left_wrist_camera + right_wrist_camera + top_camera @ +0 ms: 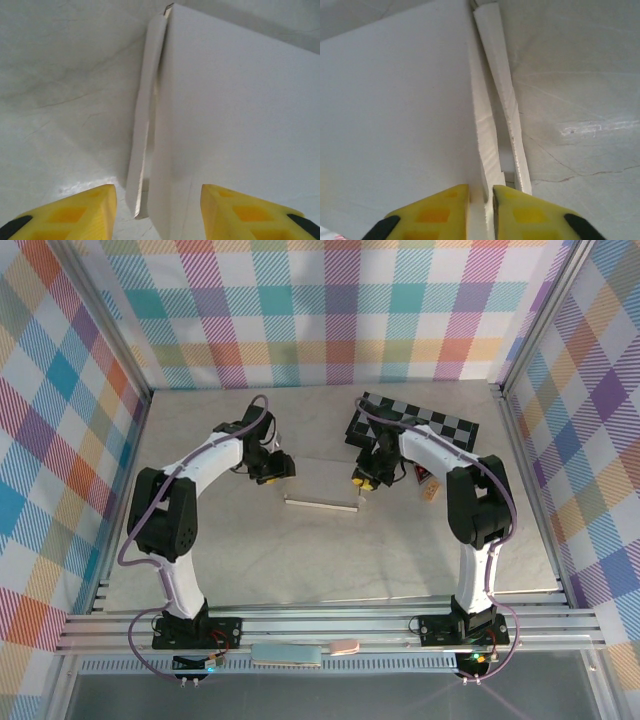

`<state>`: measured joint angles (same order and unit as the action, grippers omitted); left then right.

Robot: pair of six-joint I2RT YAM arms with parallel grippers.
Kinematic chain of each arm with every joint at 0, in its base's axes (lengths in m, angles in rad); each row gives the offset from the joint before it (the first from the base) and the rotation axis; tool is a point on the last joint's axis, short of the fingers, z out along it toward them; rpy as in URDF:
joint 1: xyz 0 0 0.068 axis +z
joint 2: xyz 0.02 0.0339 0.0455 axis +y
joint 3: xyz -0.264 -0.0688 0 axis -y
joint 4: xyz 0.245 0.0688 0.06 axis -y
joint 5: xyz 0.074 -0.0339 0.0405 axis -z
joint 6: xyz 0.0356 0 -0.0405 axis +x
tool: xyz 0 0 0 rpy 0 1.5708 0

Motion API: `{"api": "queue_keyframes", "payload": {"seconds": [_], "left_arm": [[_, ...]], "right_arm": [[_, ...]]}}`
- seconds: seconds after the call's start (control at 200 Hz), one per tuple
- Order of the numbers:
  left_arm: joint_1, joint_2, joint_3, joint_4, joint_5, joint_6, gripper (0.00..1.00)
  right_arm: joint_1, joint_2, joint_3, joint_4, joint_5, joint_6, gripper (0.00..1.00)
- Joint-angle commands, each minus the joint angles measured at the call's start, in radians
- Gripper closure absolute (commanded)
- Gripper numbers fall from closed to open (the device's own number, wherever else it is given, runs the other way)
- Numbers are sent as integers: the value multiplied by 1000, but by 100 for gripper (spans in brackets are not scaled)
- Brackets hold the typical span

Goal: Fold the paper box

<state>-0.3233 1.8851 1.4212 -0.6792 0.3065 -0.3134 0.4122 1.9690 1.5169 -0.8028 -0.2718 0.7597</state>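
The paper box (320, 482) lies in the middle of the table (250, 550), a shallow white sheet with its near wall folded up as a pale strip. It sits between the two end effectors, one at each short end.

The left end effector (274, 471) is at the box's left end. In the left wrist view, the left end effector (158, 215) has its yellow fingers (75, 212) spread wide. The box's broad white panel (235, 125) runs away from the right-hand finger, and a narrow side flap (144, 125) stands half raised in the gap, touching neither finger.

The right end effector (363, 479) is at the box's right end. In the right wrist view, the right end effector (481, 212) has its fingers (525, 215) slightly apart and opening around a thin upright strip of the box (395, 110), at its side edge. A second narrow flap (502, 95) leans just outside that strip.

Beyond the box's right far corner, a black-and-grey checkerboard (425, 426) lies on the table, partly under the right arm. To the right of the box, past the right end effector, there is a small card (428, 486) with red markings. Nothing lies on the box itself.
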Motion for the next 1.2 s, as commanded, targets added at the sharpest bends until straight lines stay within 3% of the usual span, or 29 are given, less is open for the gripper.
{"api": "queue_keyframes", "payload": {"seconds": [0.0, 0.35, 0.63, 1.195], "left_arm": [[7, 53, 22, -3, 44, 28, 53], [7, 72, -15, 25, 44, 32, 56], [7, 81, -43, 25, 32, 62, 55], [30, 65, -128, 145, 92, 43, 81]], "right_arm": [[-20, -2, 16, -59, -2, -54, 75], [-30, 22, -28, -23, -55, -80, 72], [-40, 36, -74, 38, -83, -169, 48], [-149, 0, -256, 352, -406, -318, 32]]}}
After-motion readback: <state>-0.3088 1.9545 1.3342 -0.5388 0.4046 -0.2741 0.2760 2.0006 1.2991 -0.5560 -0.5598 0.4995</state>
